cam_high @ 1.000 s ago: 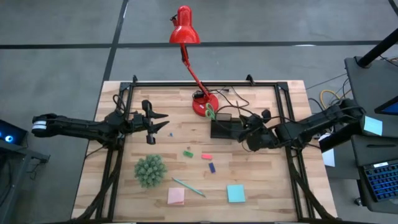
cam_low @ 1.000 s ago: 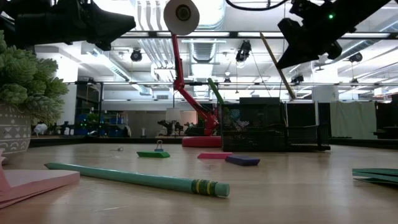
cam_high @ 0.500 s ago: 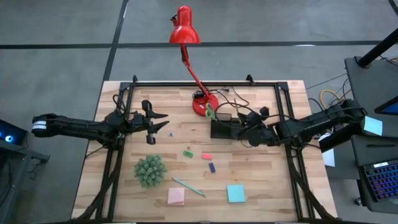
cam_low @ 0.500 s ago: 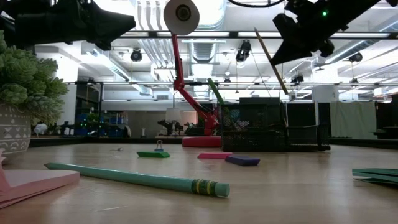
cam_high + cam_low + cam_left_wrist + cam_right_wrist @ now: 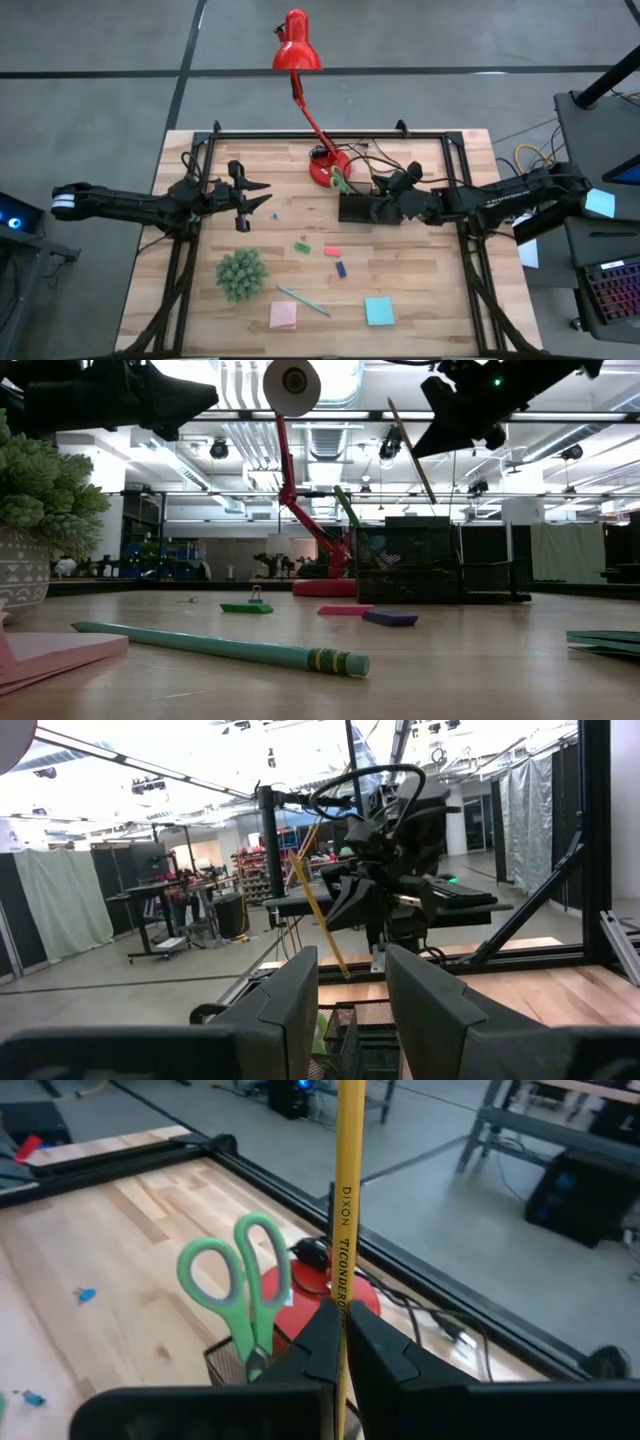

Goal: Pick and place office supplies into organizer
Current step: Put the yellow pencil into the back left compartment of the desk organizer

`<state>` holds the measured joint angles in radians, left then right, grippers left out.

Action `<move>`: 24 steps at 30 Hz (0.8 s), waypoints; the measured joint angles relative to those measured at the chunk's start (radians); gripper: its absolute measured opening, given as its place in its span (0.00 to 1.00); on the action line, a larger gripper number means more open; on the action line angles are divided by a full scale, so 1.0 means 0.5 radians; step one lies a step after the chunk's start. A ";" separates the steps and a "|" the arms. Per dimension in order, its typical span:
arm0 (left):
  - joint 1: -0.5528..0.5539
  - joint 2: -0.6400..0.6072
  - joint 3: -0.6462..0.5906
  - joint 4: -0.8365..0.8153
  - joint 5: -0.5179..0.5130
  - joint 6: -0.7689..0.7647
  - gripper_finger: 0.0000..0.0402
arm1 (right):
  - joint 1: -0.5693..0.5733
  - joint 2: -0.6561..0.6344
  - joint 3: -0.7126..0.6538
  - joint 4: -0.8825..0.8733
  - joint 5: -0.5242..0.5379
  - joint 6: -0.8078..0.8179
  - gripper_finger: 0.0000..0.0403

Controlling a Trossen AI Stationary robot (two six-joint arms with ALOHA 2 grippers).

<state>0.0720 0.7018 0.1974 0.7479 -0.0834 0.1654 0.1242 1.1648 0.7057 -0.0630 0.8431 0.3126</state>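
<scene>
My right gripper (image 5: 388, 206) is shut on a thin yellow wooden pencil (image 5: 348, 1200) above the black mesh organizer (image 5: 355, 209), beside the red lamp base (image 5: 328, 168). Green-handled scissors (image 5: 240, 1280) stand in the organizer, handles up. My left gripper (image 5: 262, 196) is open and empty above the table's left middle. On the table lie a teal pencil (image 5: 303, 300), a pink pad (image 5: 283, 316), a light-blue pad (image 5: 379, 311), and green (image 5: 302, 246), red-pink (image 5: 332, 252) and purple (image 5: 340, 269) pieces. My right gripper pinches the pencil's shaft (image 5: 342, 1308) between its two fingers, about mid-length. The fingers lie across the pencil. The pencil (image 5: 412, 452) is lifted clear, tilted, its lower end above the organizer (image 5: 415, 560).
A green leafy plant in a patterned pot stands near the table's front left. The red lamp's arm (image 5: 310, 115) rises from the base behind the organizer. Cables (image 5: 375, 160) lie near the base. A black frame (image 5: 330, 134) runs around the table edges.
My right gripper has gone toward the table's left edge and a little up with the pencil, staying over the organizer. The pencil stays tilted and clear in the shut fingers.
</scene>
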 joint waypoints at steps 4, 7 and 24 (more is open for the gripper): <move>0.000 0.001 0.000 0.000 0.000 0.000 0.27 | -0.086 -0.001 -0.069 0.220 -0.165 -0.114 0.02; 0.000 0.001 0.000 0.000 0.000 0.000 0.27 | -0.141 -0.001 -0.153 0.388 -0.253 -0.190 0.02; 0.001 0.001 0.000 -0.001 0.000 0.000 0.27 | -0.329 -0.001 -0.555 1.200 -0.605 -0.486 0.02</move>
<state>0.0723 0.7021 0.1974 0.7475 -0.0834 0.1654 -0.0402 1.1645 0.4282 0.5370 0.5408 0.0695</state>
